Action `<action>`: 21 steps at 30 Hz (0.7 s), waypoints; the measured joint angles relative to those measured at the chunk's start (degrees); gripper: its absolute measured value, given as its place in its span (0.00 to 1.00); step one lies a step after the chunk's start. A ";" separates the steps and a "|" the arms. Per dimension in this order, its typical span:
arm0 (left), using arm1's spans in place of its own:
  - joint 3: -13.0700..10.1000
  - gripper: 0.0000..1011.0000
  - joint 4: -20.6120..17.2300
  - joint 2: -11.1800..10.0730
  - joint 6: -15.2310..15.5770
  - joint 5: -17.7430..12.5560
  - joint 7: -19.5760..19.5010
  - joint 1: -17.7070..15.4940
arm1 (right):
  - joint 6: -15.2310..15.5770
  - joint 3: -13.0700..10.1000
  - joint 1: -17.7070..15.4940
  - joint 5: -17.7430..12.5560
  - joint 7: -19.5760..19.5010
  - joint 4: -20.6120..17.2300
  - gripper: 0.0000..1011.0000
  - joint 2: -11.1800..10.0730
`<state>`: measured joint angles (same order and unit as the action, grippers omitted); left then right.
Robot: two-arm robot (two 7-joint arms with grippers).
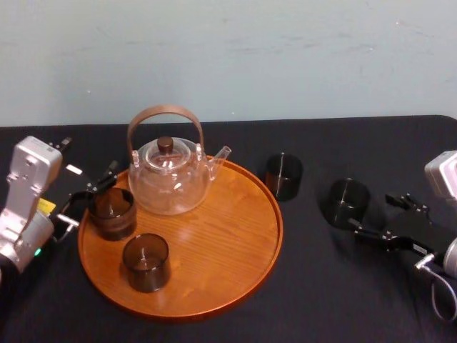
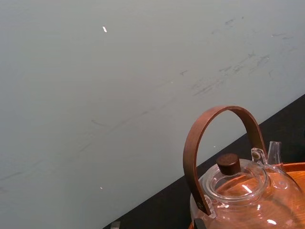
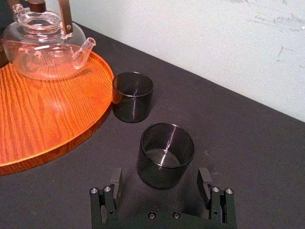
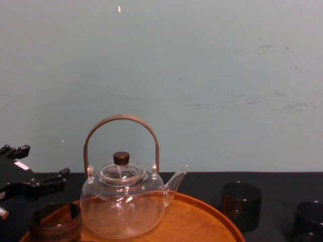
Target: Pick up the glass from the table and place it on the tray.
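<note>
The round orange-brown wooden tray (image 1: 235, 236) holds a clear glass teapot (image 1: 170, 175) and two dark glasses, one at its left edge (image 1: 112, 212) and one nearer the front (image 1: 146, 261). Two more dark glasses stand on the black table: one beside the tray's right rim (image 1: 284, 175) and one farther right (image 1: 348, 202). My right gripper (image 1: 373, 213) is open just right of that farther glass (image 3: 166, 155), which sits between and slightly ahead of its fingertips (image 3: 116, 175). My left gripper (image 1: 89, 196) is open at the tray's left edge, close to the left glass (image 4: 55, 222).
The black table (image 1: 328, 286) ends at a pale wall at the back. The tray's right and front-right parts are bare wood (image 3: 43, 119). The teapot's tall brown handle (image 2: 214, 138) rises near my left arm.
</note>
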<state>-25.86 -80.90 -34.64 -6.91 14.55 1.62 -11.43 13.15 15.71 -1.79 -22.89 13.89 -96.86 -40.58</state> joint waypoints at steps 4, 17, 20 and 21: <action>0.00 0.99 0.00 0.00 0.00 0.00 0.00 0.00 | 1.14 -0.10 1.18 -0.02 0.70 1.23 0.99 1.34; 0.00 0.99 0.00 0.00 0.00 0.00 0.00 0.00 | 3.42 0.23 4.54 1.11 2.25 4.89 0.99 4.71; 0.00 0.99 0.00 0.00 0.00 0.00 0.00 0.00 | 3.74 0.45 5.38 1.72 2.58 5.80 0.99 5.46; 0.00 0.99 0.00 0.00 0.00 0.00 0.00 0.00 | 3.86 0.54 5.75 2.04 2.73 6.19 0.99 5.81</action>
<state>-25.86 -80.90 -34.65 -6.91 14.55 1.62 -11.43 17.02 16.25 3.96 -20.85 16.62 -90.67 -34.77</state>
